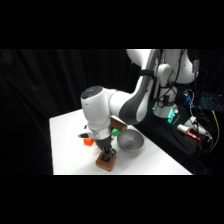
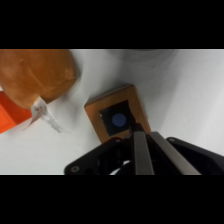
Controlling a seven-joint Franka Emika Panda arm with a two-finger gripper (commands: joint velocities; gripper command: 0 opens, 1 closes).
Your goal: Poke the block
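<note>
You are looking at the gripper (image 1: pixel 106 151) coming straight down from above, and its tips are sitting right over the block (image 1: pixel 105 161), which is lying flat on the white table (image 1: pixel 65 145) near the front edge. In the wrist view the gripper (image 2: pixel 142 135) is showing its two fingers (image 2: pixel 141 152) pressed side by side with no gap between them, so they are closed and gripping nothing; their ends are reaching the near edge of the block (image 2: pixel 116 118), just at the border of its dark blue square mark (image 2: pixel 118 120). You cannot tell from either view whether the tips are actually pressing on the wood or hanging just above it. Beyond the block from the hand, a brown bread roll (image 2: pixel 37 75) is lying in a clear wrapper, and an orange cube (image 2: pixel 11 114) is sitting at that roll's side, both well clear of the fingers. In the side view the orange cube (image 1: pixel 88 141) is showing behind the hand, a green cube (image 1: pixel 115 132) is peeking out beside the arm, and a grey metal bowl (image 1: pixel 129 143) is standing just to the side of the hand, near the block but apart from it.
</note>
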